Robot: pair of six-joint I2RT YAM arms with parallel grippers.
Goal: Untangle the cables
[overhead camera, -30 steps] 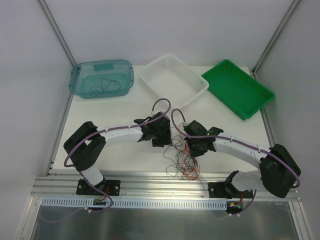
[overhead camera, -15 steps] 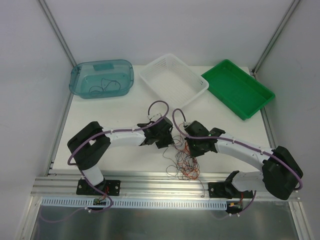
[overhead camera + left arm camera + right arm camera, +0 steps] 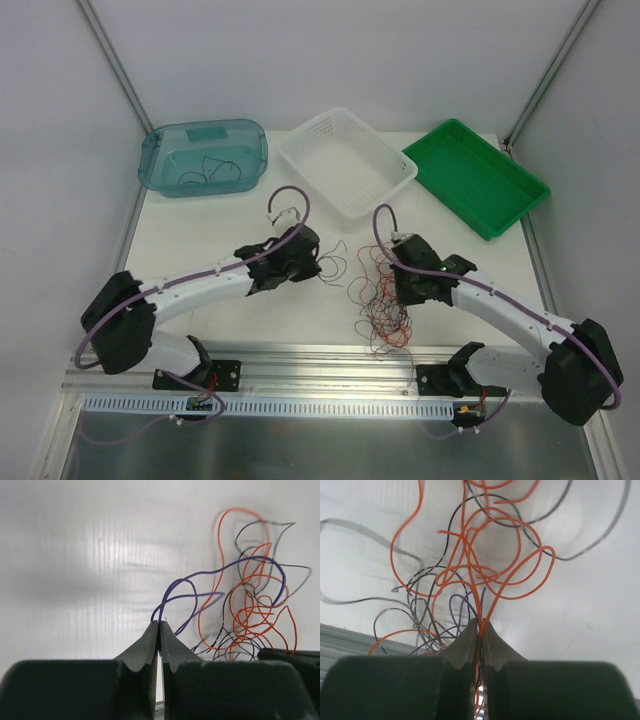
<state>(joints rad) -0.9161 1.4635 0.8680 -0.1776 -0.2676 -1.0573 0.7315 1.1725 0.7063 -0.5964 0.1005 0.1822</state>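
Note:
A tangle of thin orange, black and purple cables (image 3: 380, 305) lies at the table's front middle. My left gripper (image 3: 308, 262) is shut on a purple cable (image 3: 220, 572), whose loops run from the fingertips up and right toward the tangle (image 3: 255, 610). My right gripper (image 3: 405, 290) is shut on orange cable strands (image 3: 492, 575) at the top of the tangle, with black and purple strands (image 3: 457, 607) hanging behind. The two grippers are apart, the left one left of the tangle.
A teal bin (image 3: 203, 157) holding a dark cable stands at the back left. A white basket (image 3: 346, 160) is at the back middle and a green tray (image 3: 476, 176) at the back right. The table's front rail (image 3: 320, 365) runs just below the tangle.
My left gripper has pulled left and back with the purple cable. My right gripper has shifted right with the orange strands. The purple cable has come away from the tangle.

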